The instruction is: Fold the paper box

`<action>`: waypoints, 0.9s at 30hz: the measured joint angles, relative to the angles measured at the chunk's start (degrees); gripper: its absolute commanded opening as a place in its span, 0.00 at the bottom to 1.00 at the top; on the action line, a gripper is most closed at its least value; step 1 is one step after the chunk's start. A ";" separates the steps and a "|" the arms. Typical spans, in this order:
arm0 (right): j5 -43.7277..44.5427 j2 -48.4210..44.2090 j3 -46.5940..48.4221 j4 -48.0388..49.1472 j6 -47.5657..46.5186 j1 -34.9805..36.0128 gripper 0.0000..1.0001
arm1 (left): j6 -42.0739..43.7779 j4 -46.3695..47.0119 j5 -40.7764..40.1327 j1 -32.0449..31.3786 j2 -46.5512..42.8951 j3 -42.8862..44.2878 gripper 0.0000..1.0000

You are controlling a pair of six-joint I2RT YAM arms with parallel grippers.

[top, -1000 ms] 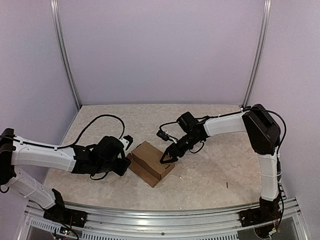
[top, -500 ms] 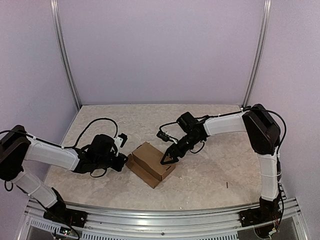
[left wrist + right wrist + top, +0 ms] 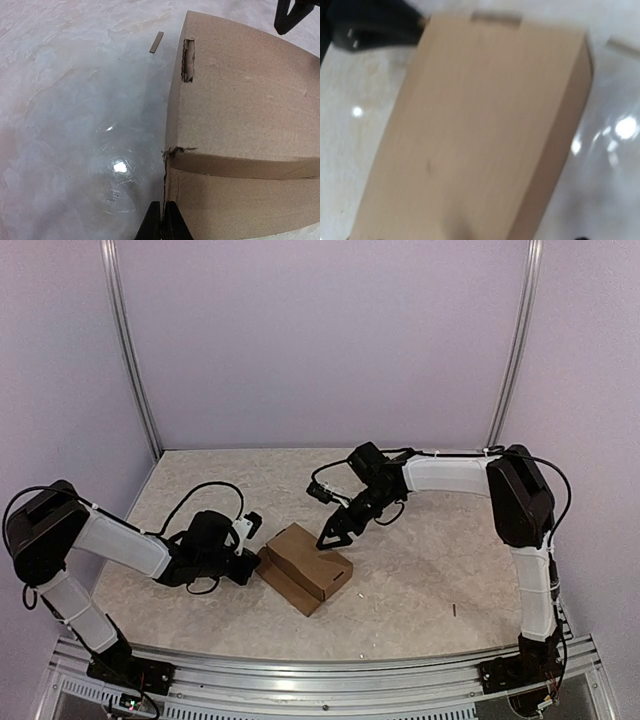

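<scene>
Paper box [image 3: 305, 567] sitting on table [image 3: 430, 590] with a long flap still open, between both arms. We are noting right gripper [image 3: 331, 536] lifting off box's far edge, claw spreading wider, holding nothing. Left gripper [image 3: 162, 224] staying just beside box's left edge, fingers pressing together, empty. We are judging folding nearly finished.

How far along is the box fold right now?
Done: the paper box has its top folded down, a tab tucked into its top. In hand: the left gripper is shut at a frayed corner, pinching or not unclear; the right gripper hangs open, off the box. Left: a long flap is still open, and that corner may need pressing flat.
</scene>
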 measured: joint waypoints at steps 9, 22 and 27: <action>0.68 9.42 14.23 -4.26 -0.44 -0.09 0.80 | 2.21 5.31 1.46 0.07 -0.04 -1.03 0.07; 0.57 12.04 16.50 -6.25 1.11 -0.04 0.75 | 2.99 7.76 2.29 0.09 1.53 -0.92 0.00; 0.09 12.24 16.59 -6.27 1.51 -0.04 0.74 | 3.85 7.78 2.05 -0.20 1.53 -0.94 0.00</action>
